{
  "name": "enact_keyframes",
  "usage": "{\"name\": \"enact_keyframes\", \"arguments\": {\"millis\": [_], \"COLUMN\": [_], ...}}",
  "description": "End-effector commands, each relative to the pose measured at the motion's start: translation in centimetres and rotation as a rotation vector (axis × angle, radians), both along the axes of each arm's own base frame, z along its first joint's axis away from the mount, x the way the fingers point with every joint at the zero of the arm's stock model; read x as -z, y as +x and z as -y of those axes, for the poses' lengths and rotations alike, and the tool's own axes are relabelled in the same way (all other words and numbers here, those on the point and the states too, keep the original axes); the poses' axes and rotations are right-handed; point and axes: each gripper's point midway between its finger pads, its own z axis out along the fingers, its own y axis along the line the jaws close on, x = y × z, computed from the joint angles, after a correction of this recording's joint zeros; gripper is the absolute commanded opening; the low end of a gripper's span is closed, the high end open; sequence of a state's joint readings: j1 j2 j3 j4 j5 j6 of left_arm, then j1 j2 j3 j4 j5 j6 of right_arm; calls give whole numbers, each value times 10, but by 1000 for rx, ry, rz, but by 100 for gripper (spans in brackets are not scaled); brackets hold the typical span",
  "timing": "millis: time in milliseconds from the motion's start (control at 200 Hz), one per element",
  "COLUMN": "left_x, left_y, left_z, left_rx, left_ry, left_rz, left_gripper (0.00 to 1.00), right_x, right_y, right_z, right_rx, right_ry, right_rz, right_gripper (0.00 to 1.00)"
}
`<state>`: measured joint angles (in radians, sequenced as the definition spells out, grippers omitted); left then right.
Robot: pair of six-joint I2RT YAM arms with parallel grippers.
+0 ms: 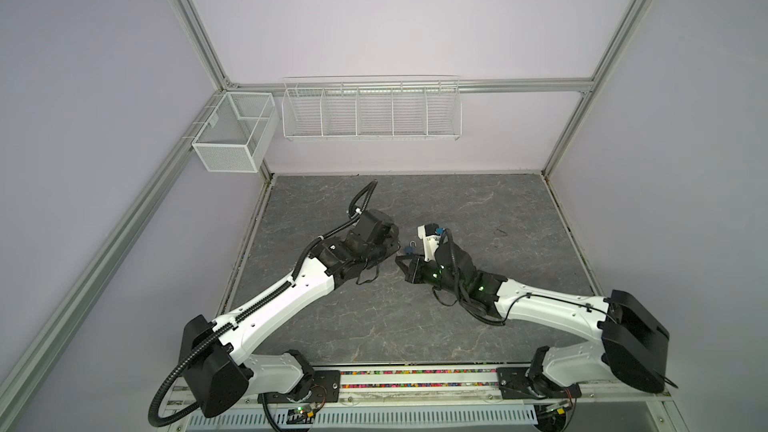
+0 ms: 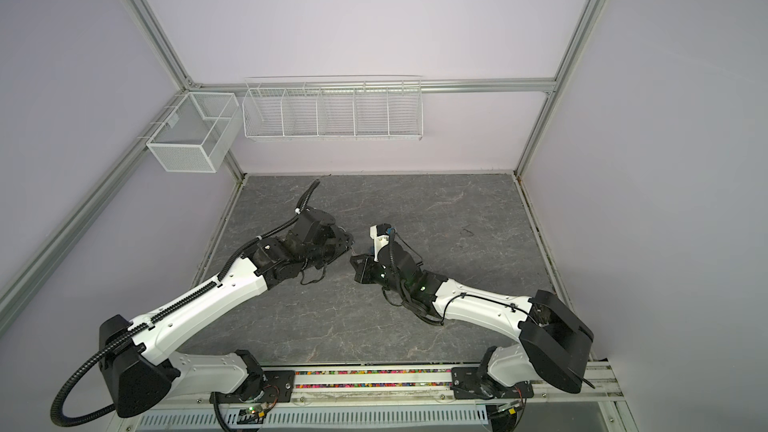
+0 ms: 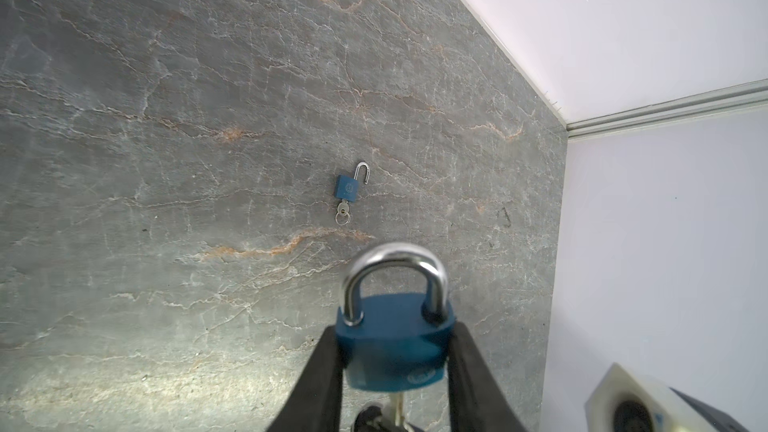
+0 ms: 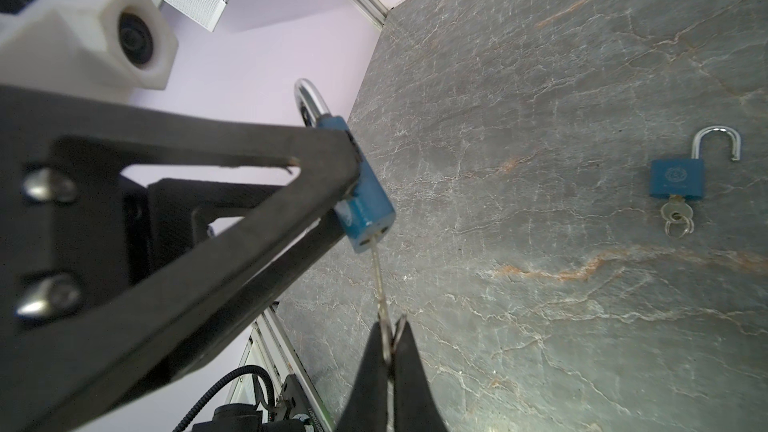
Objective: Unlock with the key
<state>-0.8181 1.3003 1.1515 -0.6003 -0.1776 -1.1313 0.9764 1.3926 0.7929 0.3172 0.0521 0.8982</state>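
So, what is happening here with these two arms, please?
The left end effector holds a blue padlock by its body, off the table, with the shackle closed. The right end effector is shut on a key, and the tip of the key is at the keyhole in the bottom of that padlock; most of the key is outside. A second blue padlock lies on the table, already open, with its own key in it.

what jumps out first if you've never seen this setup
Above the middle of the grey table, the left gripper clamps a blue padlock with its shackle closed. The right gripper pinches a key whose tip meets the lock's underside. Flat on the table nearby lies a second blue padlock, shackle open, a second key in it.
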Motion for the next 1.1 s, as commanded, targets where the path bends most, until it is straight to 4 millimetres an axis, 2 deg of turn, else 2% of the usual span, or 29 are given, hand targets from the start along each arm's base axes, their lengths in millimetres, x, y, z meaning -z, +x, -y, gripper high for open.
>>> {"name": "enact_keyframes", "arguments": {"millis": [0, 270, 630, 785, 960, 1094], "left_x": [4, 12, 13, 11, 11, 16], "left_y": [-8, -10, -12, -10, -9, -8], "left_z": [0, 4, 4, 6, 10, 7], "left_rx": [22, 40, 48, 49, 63, 54], "left_ry": [-4, -12, -14, -27, -40, -33], "left_rz": [-19, -42, -50, -45, -52, -64], "left_gripper": [0, 0, 0, 0, 0, 0], "right_x": [-46, -52, -45, -45, -50, -47], "right_y": [-1, 3, 15, 16, 11, 15], "right_z": [-13, -16, 8, 9, 1, 6], "right_rx": [-51, -41, 68, 64, 5, 20], "right_ry": [131, 145, 34, 10, -2, -63], "right_rz": [93, 82, 141, 168, 222, 235], "right_gripper": [6, 6, 6, 6, 6, 6]}}
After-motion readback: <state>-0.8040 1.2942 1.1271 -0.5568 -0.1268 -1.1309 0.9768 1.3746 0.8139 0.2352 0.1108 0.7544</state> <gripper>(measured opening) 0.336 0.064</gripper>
